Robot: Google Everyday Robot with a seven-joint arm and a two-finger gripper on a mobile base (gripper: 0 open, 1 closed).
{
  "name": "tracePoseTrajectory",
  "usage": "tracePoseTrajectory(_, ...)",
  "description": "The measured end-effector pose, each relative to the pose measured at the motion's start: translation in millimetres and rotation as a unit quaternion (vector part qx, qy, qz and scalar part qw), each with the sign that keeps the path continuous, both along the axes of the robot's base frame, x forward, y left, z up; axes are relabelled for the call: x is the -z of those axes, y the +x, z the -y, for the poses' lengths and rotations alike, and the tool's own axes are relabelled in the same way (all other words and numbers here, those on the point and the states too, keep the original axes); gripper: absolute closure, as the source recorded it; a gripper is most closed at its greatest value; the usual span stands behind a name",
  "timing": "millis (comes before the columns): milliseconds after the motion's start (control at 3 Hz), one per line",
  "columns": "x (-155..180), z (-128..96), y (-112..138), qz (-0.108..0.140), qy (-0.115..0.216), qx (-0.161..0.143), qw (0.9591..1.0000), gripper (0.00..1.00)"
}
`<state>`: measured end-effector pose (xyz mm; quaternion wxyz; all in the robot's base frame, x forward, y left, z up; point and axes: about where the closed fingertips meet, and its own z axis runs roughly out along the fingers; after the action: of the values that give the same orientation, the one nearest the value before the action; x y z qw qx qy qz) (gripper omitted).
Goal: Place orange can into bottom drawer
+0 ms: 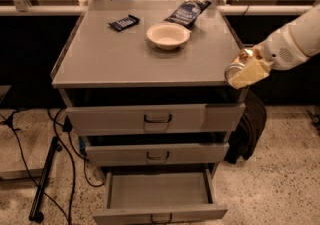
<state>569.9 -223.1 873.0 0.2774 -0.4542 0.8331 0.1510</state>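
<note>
There's the orange can (pixel 235 72), off the surface and tipped on its side, shiny silver end showing, pinched in the gripper (pixel 248 70) just off the cabinet's front right corner. Well below, the bottom drawer (pixel 159 191) stands pulled out, grey tray exposed.

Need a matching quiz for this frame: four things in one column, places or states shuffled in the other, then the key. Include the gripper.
1. orange can
2. white bowl
3. bottom drawer
4. dark blue snack bag

A. pulled open, lowest of three
B. rear of the cabinet top, right of centre
C. held in the gripper, at the front right corner of the cabinet top
D. middle of the cabinet top

Pairs: 1-C, 2-D, 3-A, 4-B
</note>
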Motion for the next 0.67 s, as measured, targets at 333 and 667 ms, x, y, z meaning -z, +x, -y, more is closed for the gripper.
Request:
tracePoseTrajectory(333, -16.2, 8.8, -40.2, 0.0, 0.014, -0.019, 0.9997, 1.0)
tracePoseTrajectory(667, -17.4, 13.5, -87.7, -0.007, 0.034, -0.038, 0.9987, 1.0)
